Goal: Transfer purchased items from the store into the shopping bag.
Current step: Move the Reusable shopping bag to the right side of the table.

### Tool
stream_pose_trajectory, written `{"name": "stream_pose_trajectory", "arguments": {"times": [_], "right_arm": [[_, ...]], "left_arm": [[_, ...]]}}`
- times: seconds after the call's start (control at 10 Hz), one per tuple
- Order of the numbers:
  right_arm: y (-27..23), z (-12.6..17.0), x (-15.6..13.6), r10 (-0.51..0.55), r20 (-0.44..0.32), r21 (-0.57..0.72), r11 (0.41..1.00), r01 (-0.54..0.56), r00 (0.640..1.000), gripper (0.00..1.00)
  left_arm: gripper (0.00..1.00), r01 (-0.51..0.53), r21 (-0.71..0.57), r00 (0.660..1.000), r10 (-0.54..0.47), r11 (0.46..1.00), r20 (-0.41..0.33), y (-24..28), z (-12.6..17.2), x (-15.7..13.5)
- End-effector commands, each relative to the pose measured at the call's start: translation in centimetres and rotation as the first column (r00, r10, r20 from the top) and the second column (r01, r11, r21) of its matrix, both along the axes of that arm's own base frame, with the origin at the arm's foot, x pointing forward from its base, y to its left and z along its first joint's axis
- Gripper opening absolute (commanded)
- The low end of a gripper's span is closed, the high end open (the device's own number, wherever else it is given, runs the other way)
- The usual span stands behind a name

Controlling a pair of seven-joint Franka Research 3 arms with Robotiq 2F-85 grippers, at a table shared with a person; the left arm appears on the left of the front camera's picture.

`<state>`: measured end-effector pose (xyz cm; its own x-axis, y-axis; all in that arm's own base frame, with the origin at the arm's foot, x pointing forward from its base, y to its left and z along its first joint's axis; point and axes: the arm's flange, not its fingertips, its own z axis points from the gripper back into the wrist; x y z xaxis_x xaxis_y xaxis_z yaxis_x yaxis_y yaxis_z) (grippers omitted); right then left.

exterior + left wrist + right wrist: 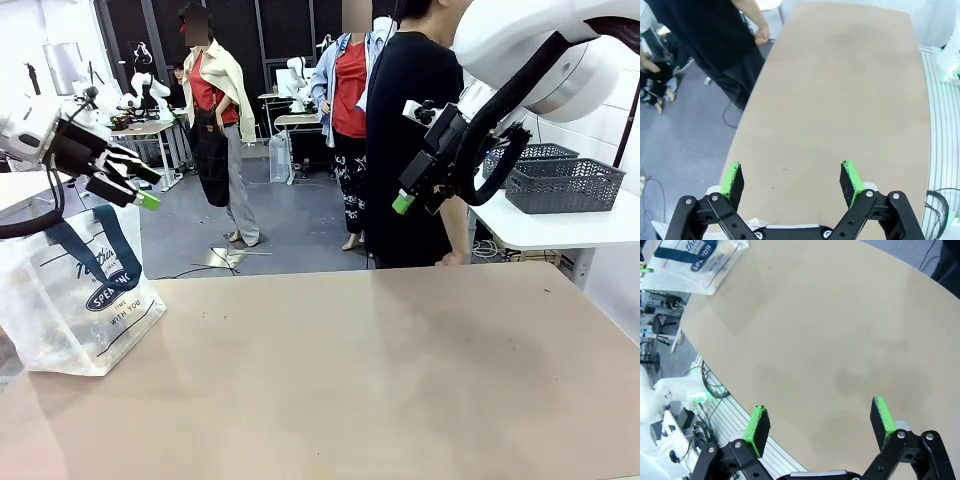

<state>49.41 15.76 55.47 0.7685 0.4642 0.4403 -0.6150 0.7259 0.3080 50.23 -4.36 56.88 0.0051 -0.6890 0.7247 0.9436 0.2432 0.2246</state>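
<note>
Smooth, matte tan table (380,370), rounded at the corners. 1 shopping bag (70,300): translucent whitish crinkled plastic, navy strap handles, navy lettering and round logo, upright at the table's left edge. 2 dark grey slotted baskets (565,180) on a white side table beyond the right arm. 1 person in black (410,140) at the far edge. Left gripper (135,185) raised above the bag, green pads (732,180) spread wide, holding nothing. Right gripper (820,422) likewise wide apart, empty, high over bare tabletop.

Shopping bag (75,300) on table's (380,380) left
</note>
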Motion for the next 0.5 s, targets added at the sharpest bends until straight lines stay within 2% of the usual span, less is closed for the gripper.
{"name": "stream_pose_trajectory", "arguments": {"times": [0.0, 0.2, 0.3, 0.4], "right_arm": [[0.1, 0.1, 0.0, -0.011, -0.006, 0.020, 1.000, 0.011, 1.000, 1.00], [0.1, 0.1, 0.0, -0.011, -0.006, 0.020, 1.000, 0.011, 1.000, 1.00], [0.1, 0.1, 0.0, -0.011, -0.006, 0.020, 1.000, 0.011, 1.000, 1.00], [0.1, 0.1, 0.0, -0.011, -0.006, 0.020, 1.000, 0.011, 1.000, 1.00]], "left_arm": [[1.00, 0.018, -0.008, 0.999, -0.019, 1.000, -0.051, 0.1, 0.0, 1.0], [1.00, -0.013, 0.024, 0.996, 0.015, 1.000, -0.082, 0.0, -0.3, 0.9], [1.00, 0.014, 0.005, 0.999, -0.013, 1.000, -0.050, 0.1, -1.0, 0.6], [1.00, 0.014, 0.005, 0.999, -0.013, 1.000, -0.050, 0.1, -1.0, 0.6]]}}
